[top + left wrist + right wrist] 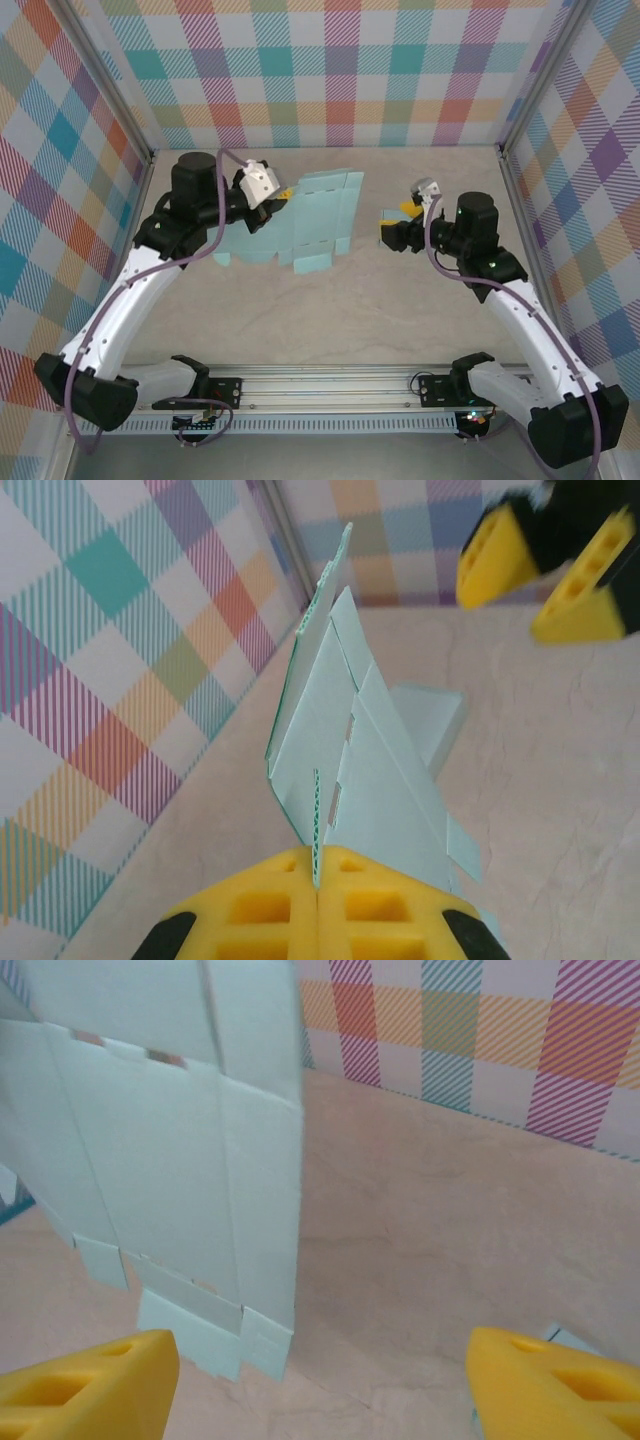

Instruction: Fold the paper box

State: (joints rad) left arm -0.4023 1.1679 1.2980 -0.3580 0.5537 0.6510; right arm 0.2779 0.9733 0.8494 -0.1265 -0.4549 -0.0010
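The paper box (312,222), a pale blue die-cut sheet that is not yet folded into shape, is sitting in the upper middle of the top view, just left of centre, with its tabs pointing toward the lower edge of the frame. Its right part is hanging above the surface (330,320), while its left part is rising toward my left hand (282,197).

In my left wrist view the paper box (340,750) is standing up on edge and running away from the camera toward the upper middle of the frame. My left hand (318,885) is clamping it: the two yellow fingers (265,905) are pressing together at the bottom centre, with the thin corrugated edge of the sheet pinched in the seam between them.

My right hand (395,226) is hovering right of the sheet in the top view, apart from it and pointing toward it. In my right wrist view the paper box (170,1140) is filling the upper left, and my right hand (320,1380) is spreading wide, one yellow finger in each lower corner with bare surface between them and nothing gripped. The same right hand (540,580) is showing in the upper right of my left wrist view, fingers apart.

Plaid walls (330,70) are enclosing the surface on three sides.
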